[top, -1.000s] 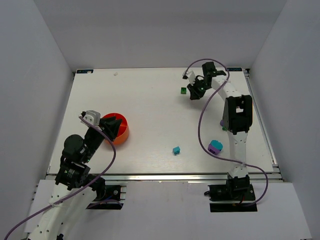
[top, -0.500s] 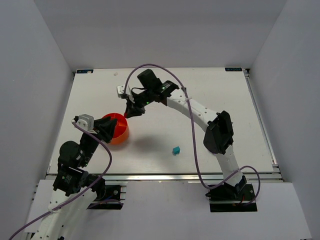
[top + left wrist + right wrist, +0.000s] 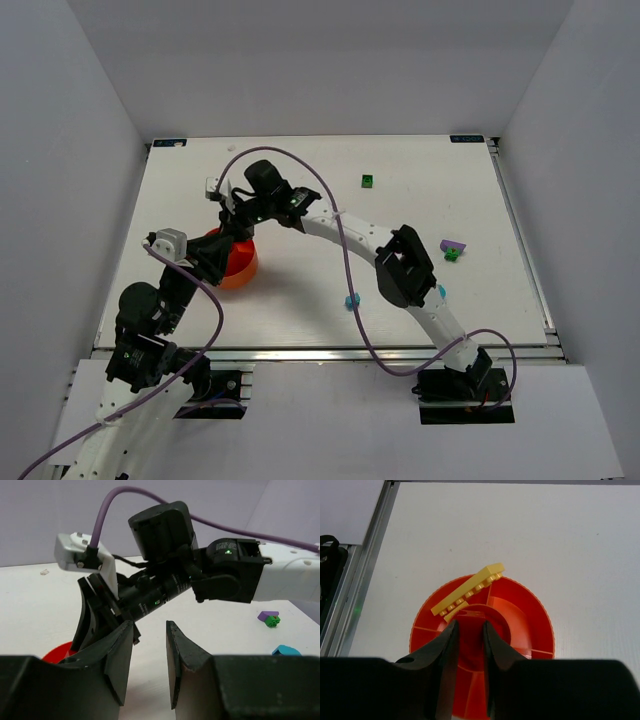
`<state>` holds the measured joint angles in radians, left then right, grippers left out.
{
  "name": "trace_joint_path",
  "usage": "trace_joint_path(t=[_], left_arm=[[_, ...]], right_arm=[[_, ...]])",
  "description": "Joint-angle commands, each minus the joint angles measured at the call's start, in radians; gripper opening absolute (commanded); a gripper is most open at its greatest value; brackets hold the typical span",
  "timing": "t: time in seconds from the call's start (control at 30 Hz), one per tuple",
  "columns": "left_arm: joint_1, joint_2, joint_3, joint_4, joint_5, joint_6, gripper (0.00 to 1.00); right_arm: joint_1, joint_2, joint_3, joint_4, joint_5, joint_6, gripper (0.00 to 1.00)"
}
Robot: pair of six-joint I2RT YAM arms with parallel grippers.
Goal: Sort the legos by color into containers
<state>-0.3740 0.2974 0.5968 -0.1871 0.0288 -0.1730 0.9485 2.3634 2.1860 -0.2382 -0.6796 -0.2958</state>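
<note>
I am hovering my right end effector (image 3: 469, 630) directly over the red bowl (image 3: 530, 625). Its fingers are drawn nearly together. I cannot tell whether a brick is pinched there, since only red shows in the slit. A yellow lego (image 3: 470, 592) is lying tilted against the bowl's far rim. I am judging that any release should come low and over the bowl's centre, clear of that yellow piece. My left end effector (image 3: 150, 655) is sitting released and empty just beside the bowl.

A long yellow lego (image 3: 469, 589) lies tilted across the orange-red bowl (image 3: 531, 626).
</note>
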Motion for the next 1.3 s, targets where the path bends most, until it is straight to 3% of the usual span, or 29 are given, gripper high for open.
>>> trace_joint_path(t=[0.0,0.13,0.23,0.4,0.5,0.53,0.6,0.63,0.67,0.73,0.8,0.83,0.93,0.97,1.0,1.03,1.07,1.13,1.27], left_arm=[[0.007,-0.009,-0.005,0.008,-0.001,0.007,0.43],[0.007,-0.014,-0.006,0.008,-0.001,0.006,0.43],[0.007,-0.007,-0.005,0.008,0.003,0.006,0.43],[0.007,-0.003,-0.005,0.008,0.011,0.004,0.48],[0.007,-0.003,-0.006,0.009,0.016,0.0,0.5],[0.007,0.002,-0.006,0.011,0.031,-0.002,0.47],[0.007,0.025,-0.009,0.021,0.065,-0.006,0.32],[0.007,0.038,-0.011,0.029,0.129,-0.013,0.23],[0.007,0.09,-0.009,0.041,0.166,-0.017,0.08],[-0.005,0.175,0.003,0.049,0.253,-0.035,0.01],[-0.014,0.329,0.024,0.08,0.417,-0.065,0.02],[-0.014,0.386,0.034,0.09,0.468,-0.085,0.04],[-0.032,0.572,0.064,0.118,0.572,-0.195,0.33],[-0.046,0.607,0.07,0.126,0.577,-0.207,0.41],[-0.084,0.634,0.08,0.127,0.573,-0.215,0.53],[-0.107,0.681,0.09,0.121,0.559,-0.211,0.57],[-0.13,0.706,0.104,0.097,0.539,-0.207,0.61],[-0.216,0.809,0.147,0.081,0.487,-0.197,0.67],[-0.391,1.04,0.265,-0.026,0.337,-0.169,0.72]], right_arm=[[0.024,0.003,0.035,0.086,0.015,0.052,0.15],[0.033,0.007,0.011,0.082,0.028,0.046,0.28],[0.032,-0.001,0.011,0.076,0.041,0.041,0.48],[0.027,-0.027,-0.002,0.068,0.052,0.034,0.54],[0.018,-0.044,0.0,0.059,0.071,0.03,0.48],[0.015,-0.071,0.001,0.044,0.089,0.029,0.39],[-0.014,-0.113,-0.008,0.031,0.124,0.037,0.24],[-0.037,-0.166,-0.02,0.021,0.187,0.061,0.06],[-0.051,-0.199,-0.063,0.016,0.224,0.073,0.0],[-0.117,-0.309,-0.135,0.01,0.361,0.105,0.0],[-0.157,-0.383,-0.254,-0.029,0.391,0.144,0.0],[-0.236,-0.461,-0.302,-0.042,0.361,0.156,0.0],[-0.362,-0.625,-0.507,-0.093,0.254,0.237,0.0],[-0.431,-0.666,-0.569,-0.099,0.206,0.256,0.06],[-0.506,-0.718,-0.633,-0.09,0.152,0.27,0.24],[-0.533,-0.813,-0.763,-0.089,0.078,0.273,0.55],[-0.621,-0.858,-0.826,-0.079,0.049,0.277,0.68],[-0.674,-0.985,-0.987,-0.064,-0.027,0.258,0.89],[-0.85,-1.111,-1.15,-0.03,-0.13,0.282,0.85]])
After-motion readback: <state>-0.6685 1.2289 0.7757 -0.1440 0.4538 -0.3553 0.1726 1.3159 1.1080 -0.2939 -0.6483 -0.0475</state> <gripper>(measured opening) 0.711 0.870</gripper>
